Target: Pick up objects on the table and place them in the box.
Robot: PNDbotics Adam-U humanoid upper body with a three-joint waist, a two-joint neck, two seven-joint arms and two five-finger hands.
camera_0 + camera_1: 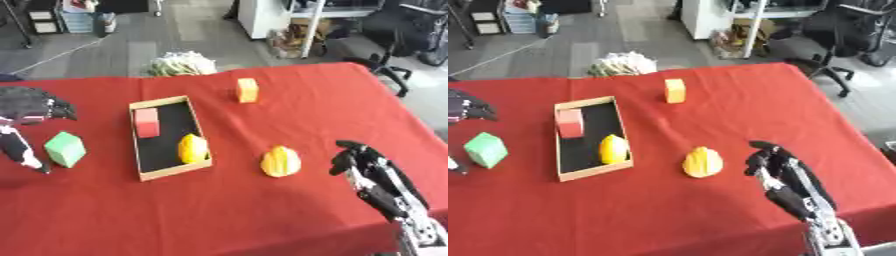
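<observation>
Left eye view. The box (168, 172), a shallow wooden tray with a dark floor, lies left of centre, its long axis running from upper frame to lower frame and tilted slightly. Inside it, a red block (147, 122) sits at the upper end and a yellow fruit (192, 148) at the lower right. A second yellow fruit (280, 161) rests on the red table (262, 215) just right of the box; an orange block (248, 90) stands above it, and a green cube (66, 148) lies at left. The left hand (35, 104) hovers at the left edge, fingers open, holding nothing.

Right eye view. The right hand (773, 162) reaches up from the lower right, fingers curled, empty, near the loose yellow fruit without touching it.
</observation>
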